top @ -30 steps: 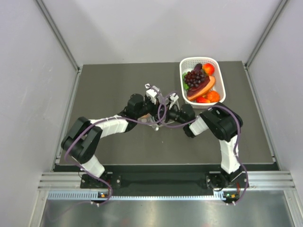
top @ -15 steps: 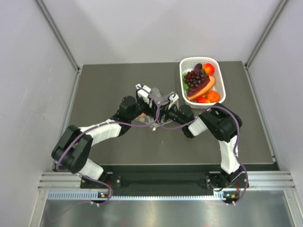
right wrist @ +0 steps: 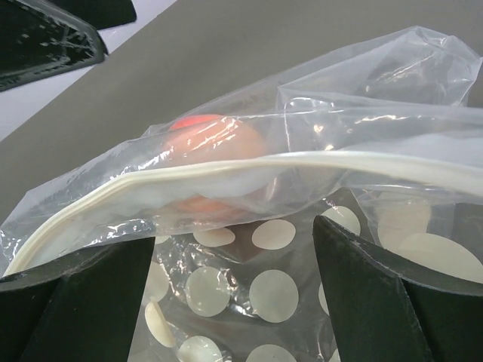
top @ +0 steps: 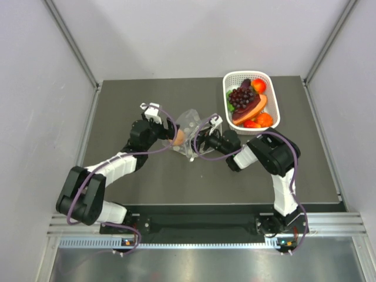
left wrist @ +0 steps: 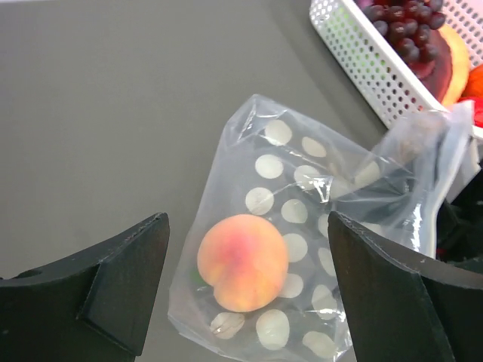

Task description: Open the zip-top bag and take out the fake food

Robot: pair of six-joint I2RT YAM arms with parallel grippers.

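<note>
The zip-top bag [top: 189,124], clear with white dots, lies mid-table between my two grippers. A round peach-orange fake fruit [left wrist: 243,262] sits inside it, also visible from above [top: 179,137]. My left gripper [left wrist: 245,226] is open, just left of the bag, its jaws either side of the fruit but clear of the film. My right gripper [right wrist: 234,302] is open at the bag's right end, with dotted film lying loosely between its jaws. The white zip strip [right wrist: 226,177] runs across just beyond them. The bag [left wrist: 302,219] rises toward the right gripper.
A white lattice basket [top: 235,76] stands at the back right with a grape bunch [top: 241,96], red-orange fruits and other fake food in it. Its corner [left wrist: 355,49] shows just beyond the bag in the left wrist view. Grey walls enclose the dark table.
My left gripper has opened and pulled back to the left, letting go of the bag. The fruit now shows at the bag's left end. The right arm has hardly moved.
</note>
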